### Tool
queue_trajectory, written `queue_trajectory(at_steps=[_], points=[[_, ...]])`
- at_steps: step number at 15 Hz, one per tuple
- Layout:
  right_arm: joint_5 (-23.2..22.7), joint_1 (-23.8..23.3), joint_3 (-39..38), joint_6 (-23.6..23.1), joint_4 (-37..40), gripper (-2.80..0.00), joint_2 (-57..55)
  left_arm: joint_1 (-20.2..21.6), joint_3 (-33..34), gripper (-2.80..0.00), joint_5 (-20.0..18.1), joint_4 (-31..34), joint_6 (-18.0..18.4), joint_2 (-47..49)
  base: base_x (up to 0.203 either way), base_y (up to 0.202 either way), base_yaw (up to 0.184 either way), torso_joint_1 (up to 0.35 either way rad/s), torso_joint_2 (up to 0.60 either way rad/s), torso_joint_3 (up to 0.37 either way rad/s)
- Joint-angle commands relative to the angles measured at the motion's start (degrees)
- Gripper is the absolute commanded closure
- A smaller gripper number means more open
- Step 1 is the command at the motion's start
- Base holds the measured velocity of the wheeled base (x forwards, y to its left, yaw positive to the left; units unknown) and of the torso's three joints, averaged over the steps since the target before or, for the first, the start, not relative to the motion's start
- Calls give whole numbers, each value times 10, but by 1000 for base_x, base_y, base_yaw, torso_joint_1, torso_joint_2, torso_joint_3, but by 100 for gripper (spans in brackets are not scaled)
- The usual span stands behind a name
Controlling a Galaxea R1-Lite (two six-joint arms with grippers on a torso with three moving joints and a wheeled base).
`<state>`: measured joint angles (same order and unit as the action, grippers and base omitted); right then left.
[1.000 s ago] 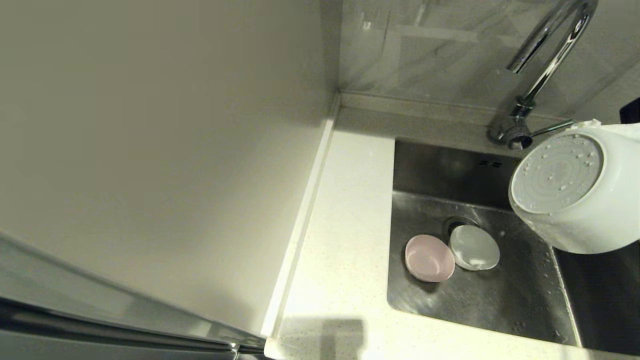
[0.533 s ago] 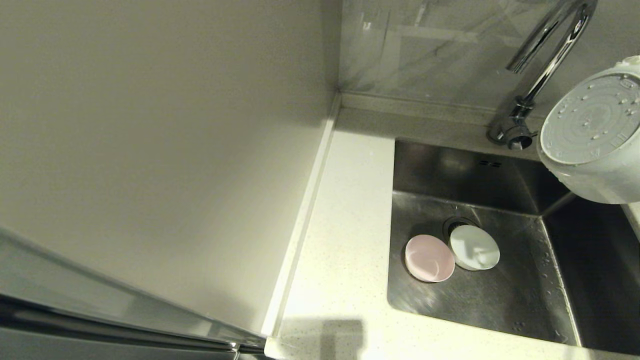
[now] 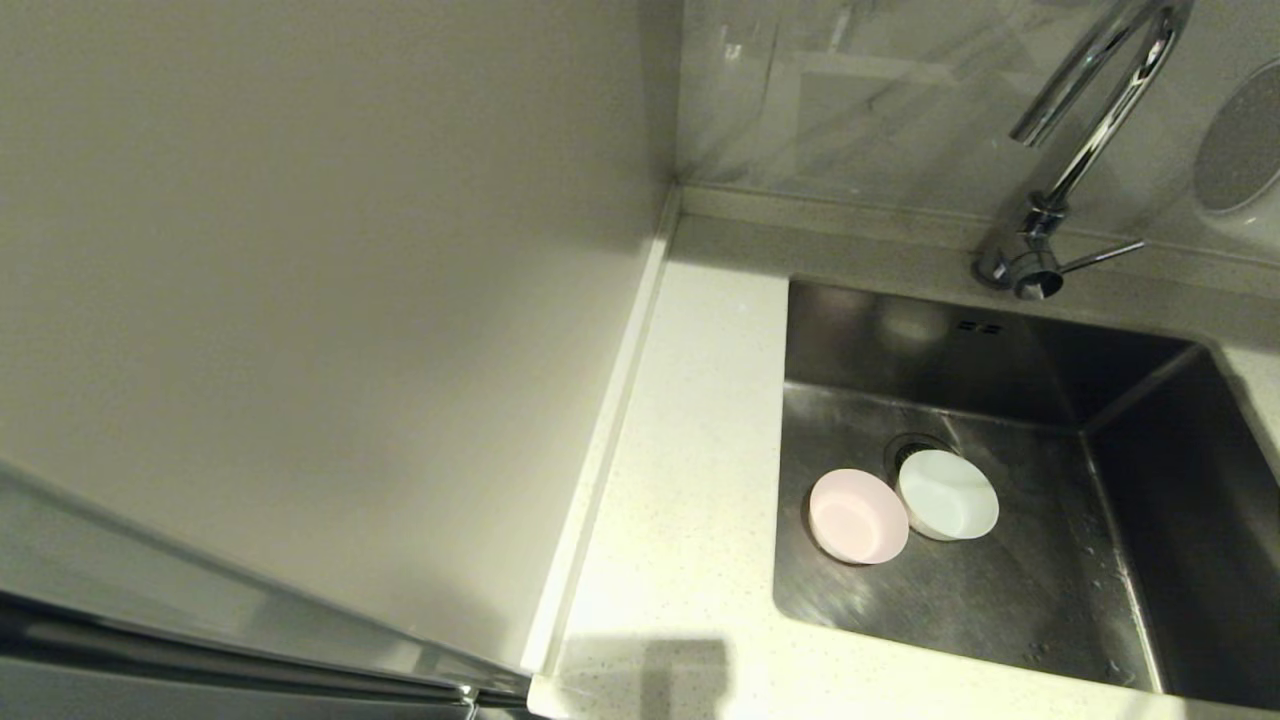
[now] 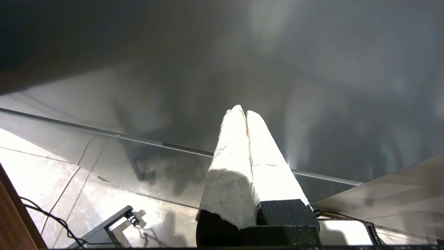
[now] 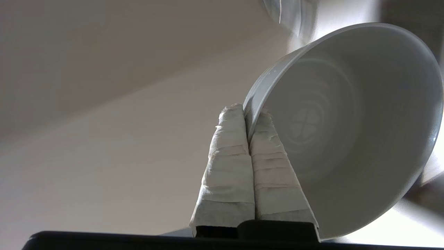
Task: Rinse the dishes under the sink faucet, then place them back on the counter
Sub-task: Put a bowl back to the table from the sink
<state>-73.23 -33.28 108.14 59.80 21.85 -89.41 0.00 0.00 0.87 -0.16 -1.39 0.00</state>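
In the sink (image 3: 1000,610) a pale pink bowl (image 3: 858,516) and a pale mint-white bowl (image 3: 948,494) lie side by side, touching, the mint one partly over the drain strainer (image 3: 903,452). My right gripper (image 5: 248,111) is shut on the rim of a white bowl (image 5: 350,125), held on its side. In the head view only the underside of this white bowl (image 3: 1242,145) shows, high at the right edge, beyond the faucet (image 3: 1095,125). No steel bowl is in view. My left gripper (image 4: 242,111) is shut and empty, parked away from the sink.
The speckled counter (image 3: 690,480) runs along the sink's left and front, bounded by a low raised edge and a plain wall panel (image 3: 330,300) on the left. The faucet's thin lever (image 3: 1105,255) points right. Water drops lie on the sink floor.
The white bowl in my right gripper has risen and moved right, from above the sink's right side to the view's upper right edge. The two bowls in the sink have not moved.
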Motion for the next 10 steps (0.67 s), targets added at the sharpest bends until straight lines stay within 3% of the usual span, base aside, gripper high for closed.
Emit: queue_trajectory(at_steps=[1,2,3,4,5,7,8,10], points=[[14,-46,-6,-150,-39,0,4,0,0,0,0,0,0,-2,0,0,0,0,0,0],[57,-54,-33,-268,-41,0,4,0,0,0,0,0,0,-2,0,0,0,0,0,0],[141,-58,-68,-402,-42,0,3,-1,0,0,0,0,0,-2,0,0,0,0,0,0],[260,-60,-97,-515,-42,0,1,0,0,0,0,0,0,-2,0,0,0,0,0,0],[424,-61,-122,-605,-43,0,-5,0,0,0,0,0,0,-2,0,0,0,0,0,0],[652,-52,-151,-711,-47,0,-18,-1,0,0,0,0,0,-2,0,0,0,0,0,0],[728,-40,-166,-770,-59,0,-27,-1,0,0,0,0,0,-2,0,0,0,0,0,0],[770,-18,-201,-848,-112,0,-56,0,0,0,0,0,0,-2,0,0,0,0,0,0]])
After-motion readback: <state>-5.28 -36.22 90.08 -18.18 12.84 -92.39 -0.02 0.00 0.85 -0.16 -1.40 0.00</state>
